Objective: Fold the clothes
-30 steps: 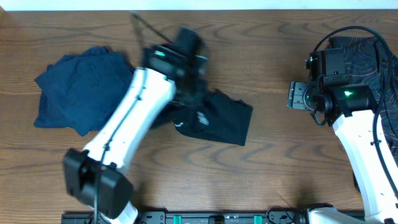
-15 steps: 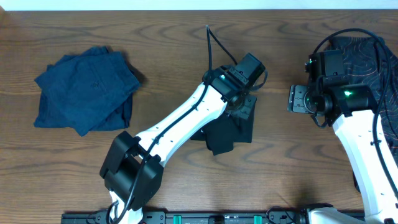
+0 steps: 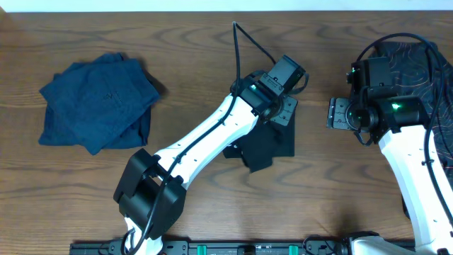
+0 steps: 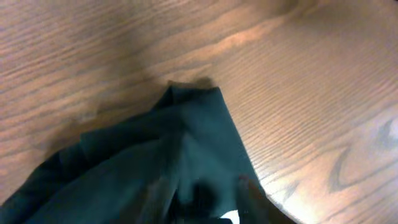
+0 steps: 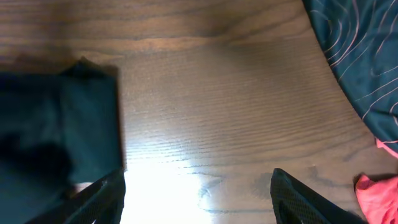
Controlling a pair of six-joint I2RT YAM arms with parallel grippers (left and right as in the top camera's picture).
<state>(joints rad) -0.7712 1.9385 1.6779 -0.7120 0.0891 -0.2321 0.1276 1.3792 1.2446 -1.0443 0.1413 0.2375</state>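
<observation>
A dark garment [image 3: 265, 145] lies at the table's middle, partly folded over itself. My left gripper [image 3: 282, 113] is on its upper right part and opening to let go of the cloth, which fills the lower left of the left wrist view [image 4: 186, 155]. My right gripper [image 3: 333, 112] is open and empty just right of the garment, hovering over bare wood [image 5: 199, 199]. The garment's edge shows at the left of the right wrist view [image 5: 62, 124].
A folded stack of blue clothes [image 3: 99, 103] lies at the far left. A dark patterned garment [image 3: 432, 64] lies at the back right, also in the right wrist view [image 5: 354, 56], with a red cloth [image 5: 379, 199] beside it.
My left arm swept right across the table, dragging the dark garment's left side over onto its right. The right arm has not moved.
</observation>
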